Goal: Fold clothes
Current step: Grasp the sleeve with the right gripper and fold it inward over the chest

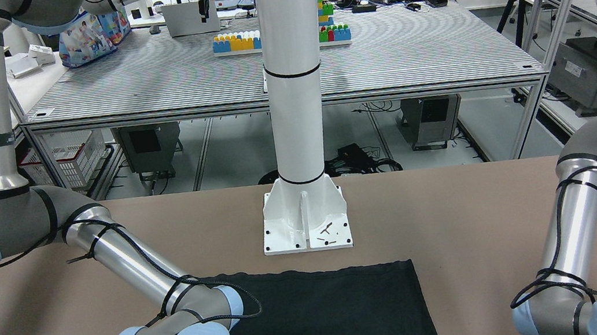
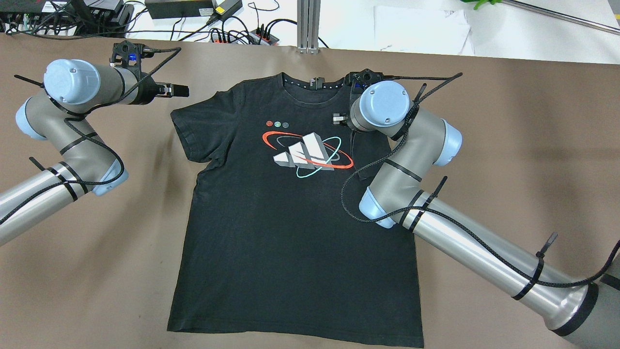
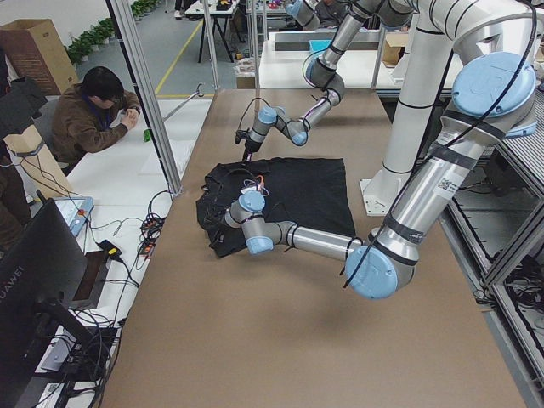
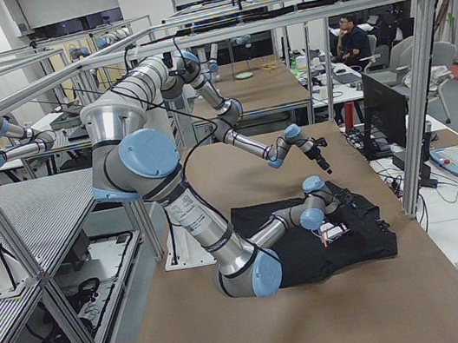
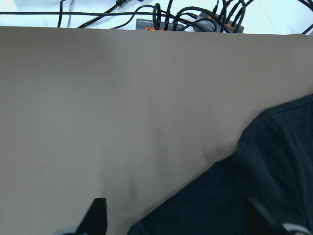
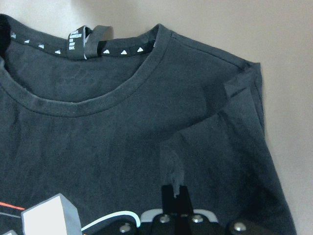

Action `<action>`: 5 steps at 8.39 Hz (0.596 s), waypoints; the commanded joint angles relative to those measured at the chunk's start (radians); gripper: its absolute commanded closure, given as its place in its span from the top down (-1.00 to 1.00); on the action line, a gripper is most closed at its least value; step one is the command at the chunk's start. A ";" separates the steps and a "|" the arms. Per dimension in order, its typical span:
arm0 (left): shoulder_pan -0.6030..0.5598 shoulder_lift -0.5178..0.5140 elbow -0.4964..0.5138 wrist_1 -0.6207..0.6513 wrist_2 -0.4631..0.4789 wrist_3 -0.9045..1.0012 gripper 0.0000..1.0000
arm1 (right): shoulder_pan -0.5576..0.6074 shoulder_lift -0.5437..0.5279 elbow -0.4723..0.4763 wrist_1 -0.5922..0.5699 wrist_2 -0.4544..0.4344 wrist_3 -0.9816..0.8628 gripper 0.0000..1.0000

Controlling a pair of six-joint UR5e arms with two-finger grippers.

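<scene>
1. a black t-shirt lies mostly flat, print up, mid brown tabletop, its collar pointing away from the robot.
2. the left gripper hovers over bare tabletop just beside one sleeve, its fingers spread apart.
3. the right gripper holds the opposite shoulder raised, its fingers closed on the cloth.

- black soft fabric T-shirt, plain and matte;
- printed chest logo: white and grey bars, red and teal rings;
- woven neck tape: black, small white triangles;
- flat brown table top, unpatterned
</scene>
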 commanded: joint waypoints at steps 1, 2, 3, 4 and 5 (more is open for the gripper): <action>0.000 -0.001 0.003 0.000 0.003 0.000 1.00 | 0.005 0.002 -0.010 0.001 -0.015 -0.001 -0.11; 0.000 -0.001 0.001 0.000 0.003 0.000 1.00 | 0.004 0.001 -0.009 0.002 -0.018 -0.002 0.88; 0.000 -0.001 0.001 0.000 0.003 0.000 1.00 | 0.007 0.002 -0.009 0.004 -0.017 -0.005 0.89; 0.000 0.001 0.003 0.000 0.003 0.000 1.00 | 0.016 0.002 -0.004 0.004 -0.015 -0.002 0.89; -0.001 0.001 0.003 0.000 0.003 0.000 1.00 | 0.022 0.002 -0.002 0.002 -0.012 0.002 0.89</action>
